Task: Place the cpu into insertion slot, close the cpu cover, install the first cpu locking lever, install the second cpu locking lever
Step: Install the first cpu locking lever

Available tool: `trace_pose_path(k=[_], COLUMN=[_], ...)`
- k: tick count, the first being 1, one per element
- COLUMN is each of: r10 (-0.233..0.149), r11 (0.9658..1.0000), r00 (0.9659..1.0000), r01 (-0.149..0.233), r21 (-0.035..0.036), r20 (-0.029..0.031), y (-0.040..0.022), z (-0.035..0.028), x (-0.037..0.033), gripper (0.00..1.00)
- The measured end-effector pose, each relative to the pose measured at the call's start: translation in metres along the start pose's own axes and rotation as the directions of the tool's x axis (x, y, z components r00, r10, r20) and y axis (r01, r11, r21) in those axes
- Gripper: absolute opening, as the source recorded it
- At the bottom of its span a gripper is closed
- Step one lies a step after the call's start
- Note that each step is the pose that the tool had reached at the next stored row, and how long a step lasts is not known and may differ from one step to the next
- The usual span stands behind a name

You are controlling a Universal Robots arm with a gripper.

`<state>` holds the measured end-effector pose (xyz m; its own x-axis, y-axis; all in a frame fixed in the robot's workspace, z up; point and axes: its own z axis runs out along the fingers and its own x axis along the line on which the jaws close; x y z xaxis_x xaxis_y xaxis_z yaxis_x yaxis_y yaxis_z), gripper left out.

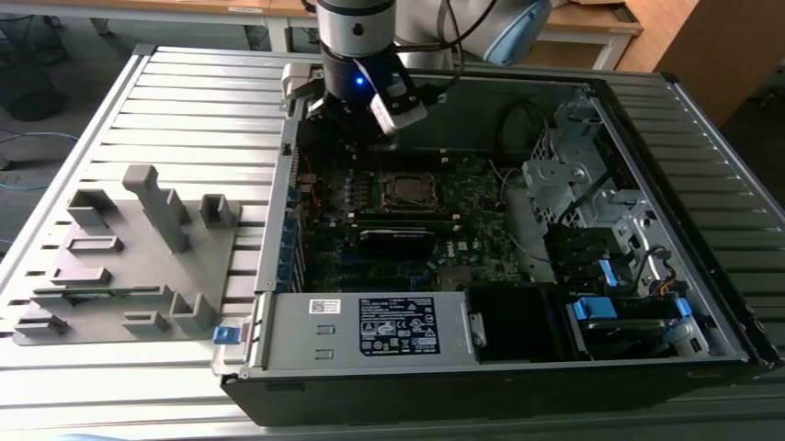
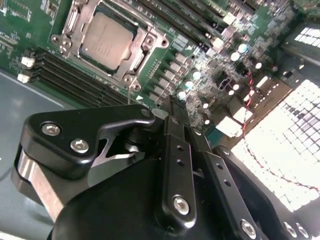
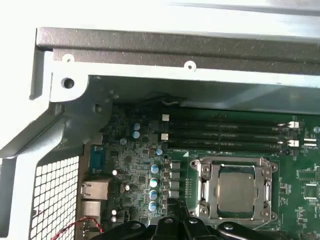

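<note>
gripper [image 2: 174, 106]: fingers [image 2: 172, 150] clenched tip to tip, nothing gripped. It hangs over the motherboard [image 2: 30, 15], just beside the socket and apart from it. In the first wrist view a row of blue-topped capacitors [image 3: 154, 182] sits close by the tips.

Next out: the cpu [image 2: 107, 40] is seated in the insertion slot [image 1: 381, 191], lying flat with its grey top up. The cpu cover [image 3: 232, 164] lies flat around it, and the chip top shows through the window. Long black memory slots [image 3: 225, 134] run just past the socket, with white latches at their ends. A red wire [image 3: 75, 226] trails by the perforated rear wall [image 3: 55, 200].

Exterior view, clock terms:
- The gripper is at the 12 o'clock end of the open computer case [image 1: 491, 381].
- The socket is near the gripper, at 5 o'clock from it.
- The power supply box [image 1: 368, 326] is at 6 o'clock from the socket, along the case's near wall.
- The drive bays with blue tabs [image 1: 601, 308] are at 4 o'clock from the socket.

Farthest out: the case sits on a slatted metal worktop [image 1: 184, 92]. A grey plastic fixture [image 1: 135, 257] sits on the same worktop, just beside the case at its 9 o'clock.
</note>
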<state>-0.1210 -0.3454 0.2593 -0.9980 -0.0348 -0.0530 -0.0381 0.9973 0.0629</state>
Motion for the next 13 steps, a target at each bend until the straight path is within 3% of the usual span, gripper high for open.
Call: trace_pose_path(k=[5,9,11,13], r10=[0.002,0.004,0.004,0.005], r11=[0.9996,0.9974,0.9971,0.9962], r00=[1.0,1.0,1.0,1.0], r01=[-0.002,-0.004,-0.004,-0.004], r21=[-0.0293,-0.0717,-0.0766,-0.087], r20=[0.0012,0.0027,0.0027,0.0032], y=[0.0,0.0001,0.0001,0.0001], z=[-0.0001,-0.0005,-0.0006,-0.001], x=[0.0,0.0,0.0,0.0], gripper=[0.11,0.11,0.11,0.11])
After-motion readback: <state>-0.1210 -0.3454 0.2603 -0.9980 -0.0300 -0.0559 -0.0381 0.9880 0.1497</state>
